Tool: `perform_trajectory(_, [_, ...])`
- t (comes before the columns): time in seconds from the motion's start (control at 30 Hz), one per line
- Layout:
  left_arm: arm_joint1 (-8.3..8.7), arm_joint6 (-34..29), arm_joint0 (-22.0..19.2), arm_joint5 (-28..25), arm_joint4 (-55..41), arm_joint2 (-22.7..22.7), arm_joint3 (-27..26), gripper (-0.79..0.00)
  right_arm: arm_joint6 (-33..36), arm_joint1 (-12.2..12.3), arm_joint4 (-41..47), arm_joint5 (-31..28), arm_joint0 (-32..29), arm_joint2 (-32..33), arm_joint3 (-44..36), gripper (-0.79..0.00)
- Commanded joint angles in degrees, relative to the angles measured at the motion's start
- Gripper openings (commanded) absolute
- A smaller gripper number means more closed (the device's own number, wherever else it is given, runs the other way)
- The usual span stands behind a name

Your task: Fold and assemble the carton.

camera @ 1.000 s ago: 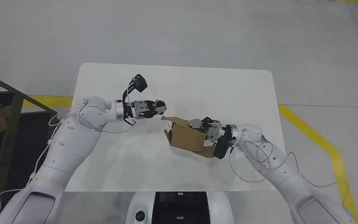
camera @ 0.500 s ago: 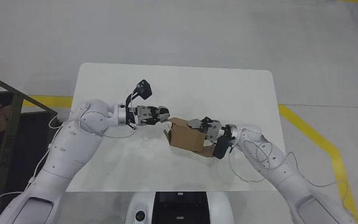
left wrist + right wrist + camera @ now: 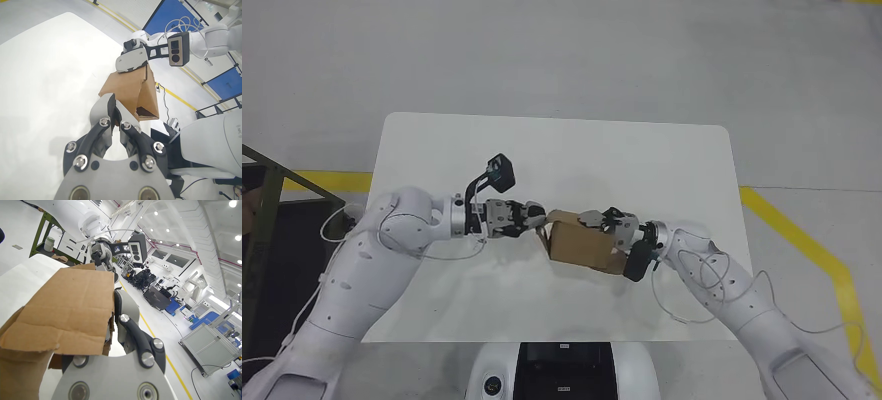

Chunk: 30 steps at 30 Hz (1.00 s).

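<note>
A brown carton (image 3: 584, 246), partly folded with loose flaps, is held just above the white table (image 3: 442, 150) near its front middle. My left gripper (image 3: 534, 213) is at the carton's left end. In the left wrist view my left gripper (image 3: 112, 99) is shut, its tips against a flap of the carton (image 3: 130, 89). My right gripper (image 3: 596, 220) is shut on the carton's top panel from the right side. In the right wrist view one finger (image 3: 123, 306) presses the edge of the carton (image 3: 71, 306); the other finger is hidden under the cardboard.
A green metal frame (image 3: 257, 200) stands beside the table's left edge. The table's back half and left front are bare white surface. A yellow floor line (image 3: 802, 240) runs to the right of the table.
My left gripper has moved toward the front and slightly right, pushing a flap at the carton's left end. The right gripper keeps its hold; the carton has shifted slightly.
</note>
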Motion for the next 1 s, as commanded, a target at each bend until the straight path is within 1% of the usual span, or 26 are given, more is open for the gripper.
perform_trajectory(0.0, [0.09, 0.2, 0.2, 0.1, 0.2, -0.1, 0.1, -0.785, -0.1, 0.0, 0.2, 0.0, 0.0, 0.1, 0.0, -0.785])
perform_trajectory(0.2, [0.03, 0.8, -0.4, 1.1, 0.9, 0.9, 0.9, -0.785, -0.1, 0.0, 0.2, -0.2, 0.0, 0.2, -0.1, -0.785])
perform_trajectory(0.63, [-0.27, 0.8, -1.8, 1.4, 1.9, 4.5, -0.3, -0.785, 0.4, -0.3, 0.8, -0.6, 0.1, 0.0, 0.1, -0.785])
perform_trajectory(0.77, [-0.36, 0.7, -1.8, 1.2, 1.8, 5.7, -0.1, -0.785, 0.6, -0.4, 1.3, -0.6, 0.0, 0.1, 0.3, -0.785])
perform_trajectory(0.97, [-0.23, 0.8, -1.6, 0.0, 0.3, 6.2, 0.3, -0.785, 0.8, -0.6, 2.4, -0.8, -0.1, 0.1, 0.8, -0.785])
